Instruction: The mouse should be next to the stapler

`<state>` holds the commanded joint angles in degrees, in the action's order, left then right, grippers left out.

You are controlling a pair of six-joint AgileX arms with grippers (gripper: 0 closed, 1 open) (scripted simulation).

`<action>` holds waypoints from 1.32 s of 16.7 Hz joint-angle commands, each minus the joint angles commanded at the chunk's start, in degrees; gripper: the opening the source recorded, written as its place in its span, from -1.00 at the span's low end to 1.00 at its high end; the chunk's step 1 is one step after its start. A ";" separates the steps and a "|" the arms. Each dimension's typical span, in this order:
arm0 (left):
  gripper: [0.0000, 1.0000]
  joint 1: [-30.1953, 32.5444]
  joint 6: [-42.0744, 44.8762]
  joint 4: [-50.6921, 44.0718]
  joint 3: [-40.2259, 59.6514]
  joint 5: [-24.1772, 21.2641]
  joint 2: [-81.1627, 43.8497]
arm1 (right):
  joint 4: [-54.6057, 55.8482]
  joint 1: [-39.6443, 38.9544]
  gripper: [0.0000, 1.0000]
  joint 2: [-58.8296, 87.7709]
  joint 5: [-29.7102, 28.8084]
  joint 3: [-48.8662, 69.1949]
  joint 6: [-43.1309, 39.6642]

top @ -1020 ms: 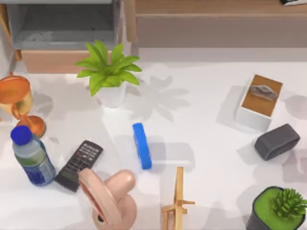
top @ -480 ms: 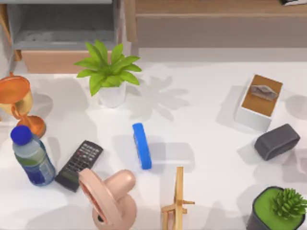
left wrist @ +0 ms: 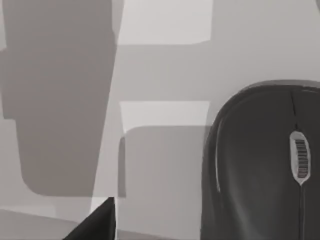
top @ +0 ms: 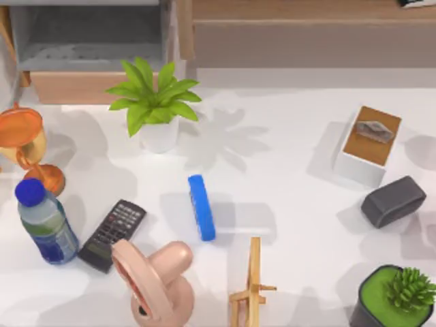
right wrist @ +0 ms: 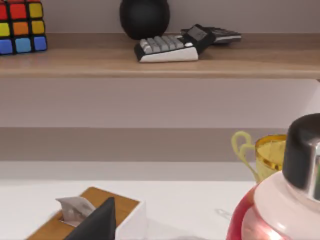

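The blue stapler (top: pixel 201 207) lies near the middle of the white tabletop (top: pixel 286 191), between the black remote (top: pixel 112 234) and the wooden stand (top: pixel 251 283). The left wrist view looks down at the black mouse (left wrist: pixel 265 165), scroll wheel up, resting on a pale surface. Neither hand's grip state can be told. A dark grey block (top: pixel 394 201) sits far right.

text: none readable | remote (top: pixel 112 234) buttons: too small to read
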<state>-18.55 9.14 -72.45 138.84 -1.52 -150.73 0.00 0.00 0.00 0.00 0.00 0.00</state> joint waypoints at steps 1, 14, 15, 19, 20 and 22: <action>1.00 0.00 0.00 0.00 0.00 0.00 0.00 | 0.00 0.00 1.00 0.00 0.00 0.00 0.00; -0.66 0.00 0.00 0.00 0.00 0.00 0.00 | 0.00 0.00 1.00 0.00 0.00 0.00 0.00; -0.81 0.00 0.00 0.00 0.00 0.00 0.00 | 0.00 0.00 1.00 0.00 0.00 0.00 0.00; -1.00 0.00 0.00 0.00 0.00 0.00 0.00 | 0.00 0.00 1.00 0.00 0.00 0.00 0.00; -1.00 0.00 0.00 0.00 0.00 0.00 0.00 | 0.00 0.00 1.00 0.00 0.00 0.00 0.00; -1.00 0.00 0.00 0.00 0.00 0.00 0.00 | 0.00 0.00 1.00 0.00 0.00 0.00 0.00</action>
<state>-18.55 9.14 -72.45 138.84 -1.52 -150.73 0.00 0.00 0.00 0.00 0.00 0.00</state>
